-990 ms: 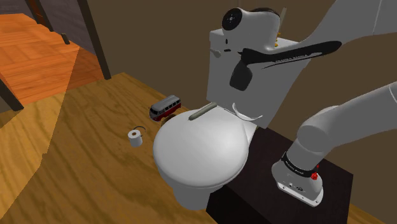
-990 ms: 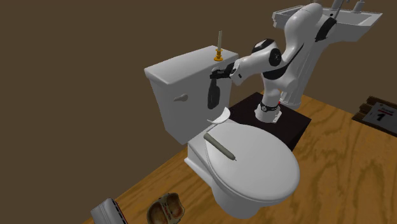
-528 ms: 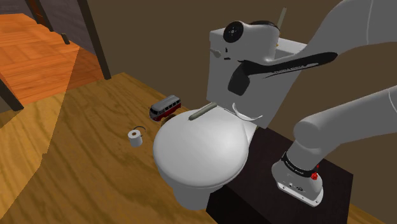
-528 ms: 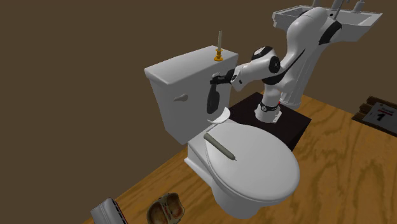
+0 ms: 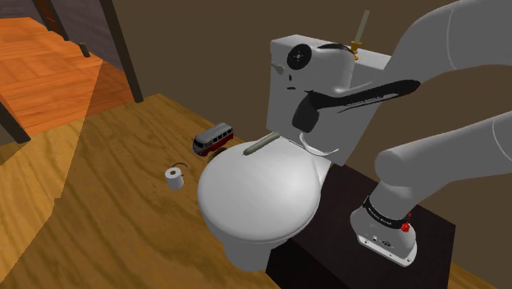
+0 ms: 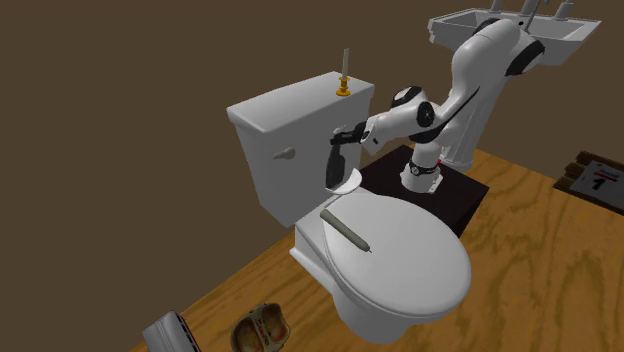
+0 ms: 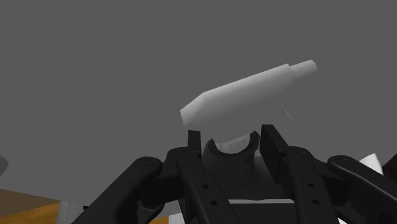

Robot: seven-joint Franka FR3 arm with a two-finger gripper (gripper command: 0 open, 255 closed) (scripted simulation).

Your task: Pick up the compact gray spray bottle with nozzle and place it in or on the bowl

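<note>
The compact spray bottle [image 6: 336, 165], dark body with pale grey nozzle head [image 7: 248, 94], hangs upright in the black gripper [image 7: 232, 139], just over the shallow white bowl [image 6: 350, 184].

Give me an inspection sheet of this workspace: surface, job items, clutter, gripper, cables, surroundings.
Surface: closed white toilet lid, tank behind it.
Job's things: dark spray bottle with pale nozzle, held close over the white bowl at the lid's back.
Clutter: grey stick on the lid; candle on the tank; toy van and small roll on the floor.
Gripper: gripper shut on the bottle's neck.
Cables: nothing seen.
Surroundings: wooden floor, brown wall, sink.
</note>
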